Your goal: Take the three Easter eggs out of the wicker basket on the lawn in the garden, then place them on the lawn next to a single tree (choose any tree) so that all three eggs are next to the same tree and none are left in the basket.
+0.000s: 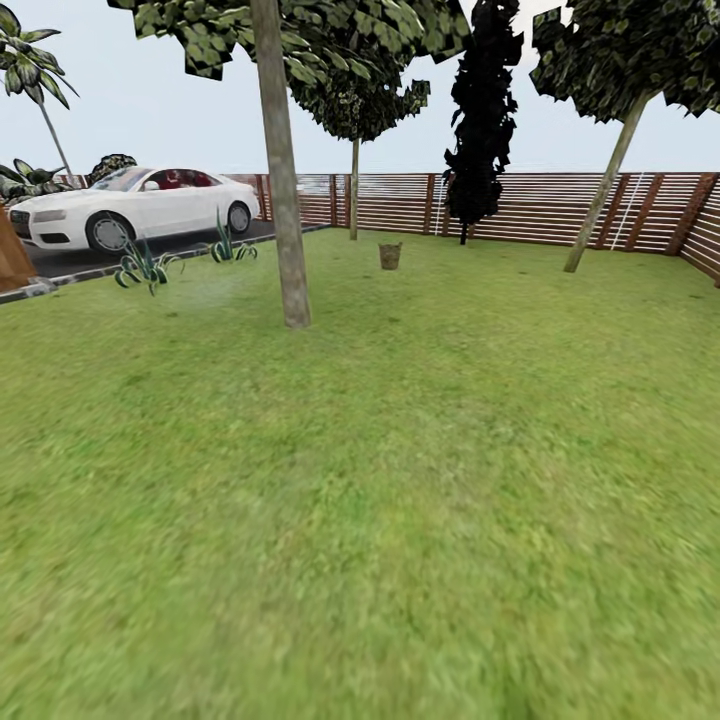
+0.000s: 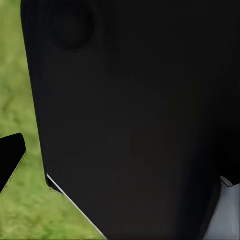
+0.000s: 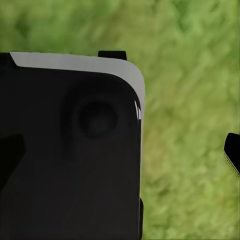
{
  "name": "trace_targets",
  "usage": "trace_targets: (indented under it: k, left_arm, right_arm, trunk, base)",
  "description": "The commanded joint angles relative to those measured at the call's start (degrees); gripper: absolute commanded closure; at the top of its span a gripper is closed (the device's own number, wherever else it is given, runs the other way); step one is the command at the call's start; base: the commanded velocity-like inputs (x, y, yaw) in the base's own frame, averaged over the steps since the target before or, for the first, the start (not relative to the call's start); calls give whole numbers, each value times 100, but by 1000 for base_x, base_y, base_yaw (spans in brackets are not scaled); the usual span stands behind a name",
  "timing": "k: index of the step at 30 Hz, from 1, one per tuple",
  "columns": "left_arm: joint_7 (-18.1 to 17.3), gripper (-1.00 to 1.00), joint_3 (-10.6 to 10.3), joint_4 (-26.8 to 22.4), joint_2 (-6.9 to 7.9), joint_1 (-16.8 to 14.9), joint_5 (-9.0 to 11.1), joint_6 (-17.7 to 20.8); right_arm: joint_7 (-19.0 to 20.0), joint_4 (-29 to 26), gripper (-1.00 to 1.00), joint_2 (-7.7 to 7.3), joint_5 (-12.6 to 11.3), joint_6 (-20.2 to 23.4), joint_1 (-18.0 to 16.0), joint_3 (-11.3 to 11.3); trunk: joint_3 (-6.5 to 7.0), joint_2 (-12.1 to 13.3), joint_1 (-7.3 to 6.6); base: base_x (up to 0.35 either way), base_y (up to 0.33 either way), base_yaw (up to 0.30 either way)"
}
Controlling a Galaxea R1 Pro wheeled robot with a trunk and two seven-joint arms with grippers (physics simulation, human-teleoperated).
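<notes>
- Ahead of me on the head camera spreads the green, slightly patchy grass lawn [image 1: 400,480], taking up most of the ground out to the fence.
- Behind it runs a brown horizontal-slat wooden fence [image 1: 520,205] across the far edge and down the right side.
- Nearest me stands a tall slim tree with a pale grey-green mottled trunk [image 1: 284,200], rooted in the grass left of centre; a thinner tree [image 1: 354,190] stands by the fence, and a leaning one [image 1: 603,195] far right.
- A dark, almost black columnar bush [image 1: 482,110] rises in front of the fence.
- A white saloon car [image 1: 135,207] sits on the dark grey asphalt driveway [image 1: 70,258] at the left, with spiky green plants [image 1: 145,265] along the kerb.
- The small brown woven wicker basket [image 1: 390,256] rests on the lawn far off, near the fence, to the right of the near tree and well apart from it; I cannot see into it from here.
- On both wrist cameras a dark robot body part blocks much of the picture, with blurred grass behind; I cannot tell how either pincer stands.
</notes>
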Motion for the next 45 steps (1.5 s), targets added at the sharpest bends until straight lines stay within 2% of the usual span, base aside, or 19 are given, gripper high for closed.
trace_targets:
  k: [1,17,31,45]
  left_arm:
    - [-1,-100,2,-8,0,3,2,-7]
    - [-1,-100,0,1,1,3,-1,1]
    - [-1,-100,-7,3,-8,3,-6,4]
    - [-1,-100,-7,4,-5,3,-6,10]
  right_arm:
    - [-5,6,-100,0,0,-17,-3,2]
    - [-8,7,-100,-8,-9,-13,-3,-10]
    - [-8,9,-100,1,-9,-19,-3,-24]
    - [-8,8,-100,1,-15,-16,-3,-12]
  trunk:
    - [-4,-2,3]
    - [-4,-2,3]
    - [-4,-2,3]
    - [-4,-2,3]
  base:
    - [326,2,0]
    - [334,0,-8]
    - [335,0,-247]
    - [335,0,-19]
